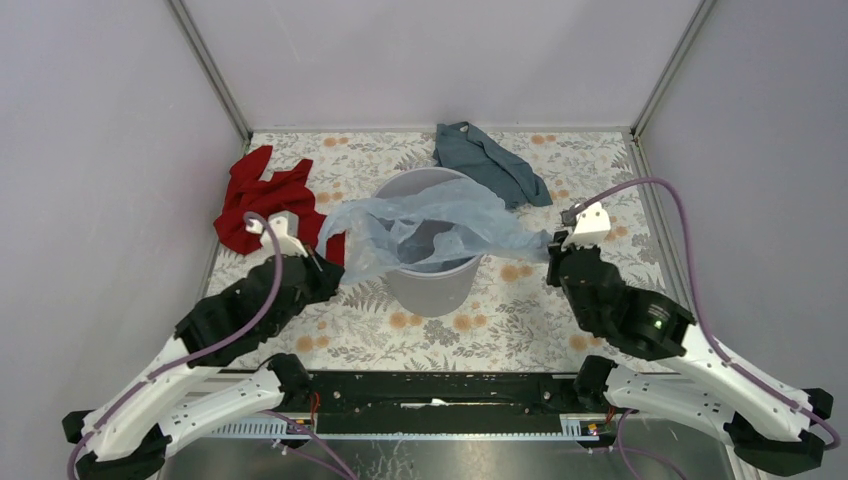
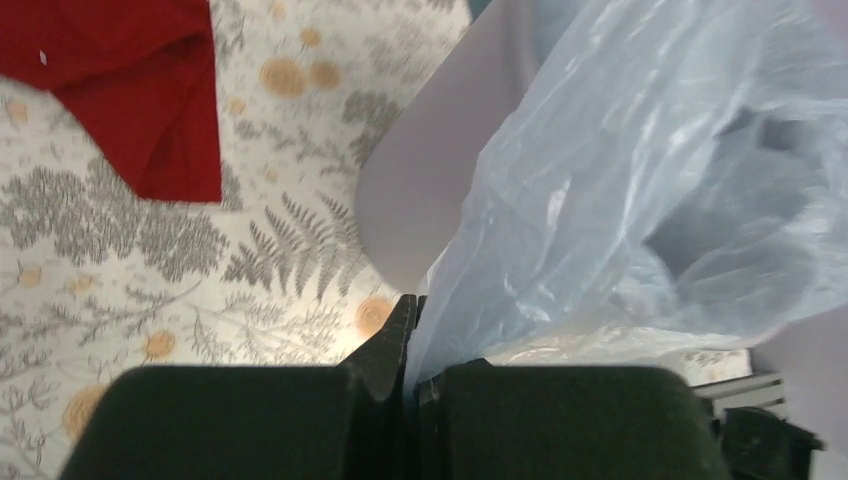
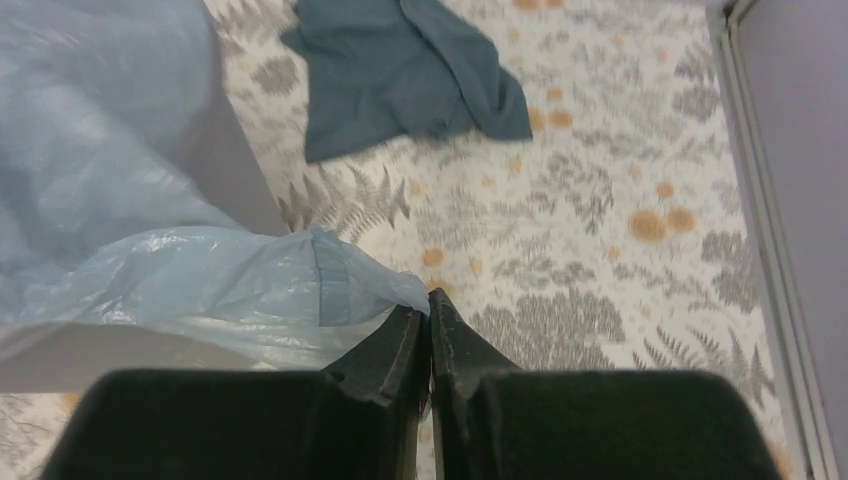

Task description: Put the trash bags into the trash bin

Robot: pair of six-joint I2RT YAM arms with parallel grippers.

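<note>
The pale blue trash bag point(image 1: 430, 228) is stretched across the mouth of the light grey trash bin point(image 1: 432, 285), sagging into it in the middle. My left gripper point(image 1: 330, 262) is shut on the bag's left edge, beside the bin's left wall. My right gripper point(image 1: 552, 245) is shut on the bag's right corner, to the right of the bin. In the left wrist view the bag point(image 2: 640, 200) drapes over the bin wall point(image 2: 430, 190) from the gripper point(image 2: 413, 305). In the right wrist view the bag corner point(image 3: 300, 280) runs into the gripper point(image 3: 428, 300).
A red cloth point(image 1: 265, 200) lies left of the bin, close behind my left gripper. A dark teal-grey cloth point(image 1: 490, 160) lies behind the bin at the back. The floral mat point(image 1: 500, 320) covers the table between grey side walls.
</note>
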